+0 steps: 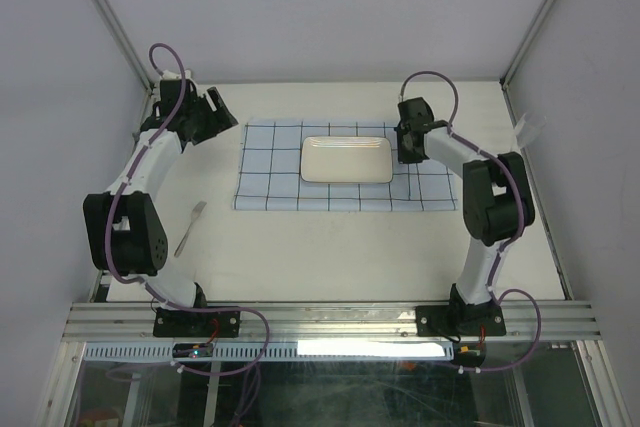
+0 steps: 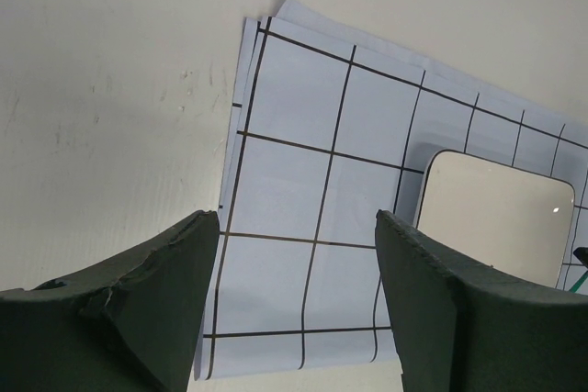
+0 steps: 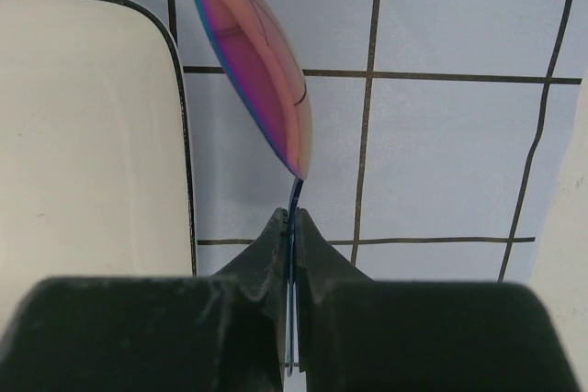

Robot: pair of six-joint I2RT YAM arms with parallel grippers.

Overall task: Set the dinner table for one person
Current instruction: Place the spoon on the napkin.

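The cream-white dinner table [image 1: 330, 247] carries a pale-blue grid cloth [image 1: 270, 167] with a white rectangular plate [image 1: 347, 159] lying on it. My right gripper [image 3: 294, 218] is shut on the thin handle of an iridescent pink-purple spoon [image 3: 257, 61]. The spoon hangs edge-on just above the cloth [image 3: 441, 153], right of the plate [image 3: 83, 135]. In the top view that gripper [image 1: 408, 147] sits at the plate's right end. My left gripper [image 2: 299, 227] is open and holds nothing, above the cloth's [image 2: 294, 135] left edge; the plate [image 2: 491, 218] shows to its right.
A silver utensil [image 1: 190, 228] lies on the bare table left of the cloth, near the left arm's elbow. Aluminium rails [image 1: 330, 319] run along the near edge, and grey walls enclose the other sides.
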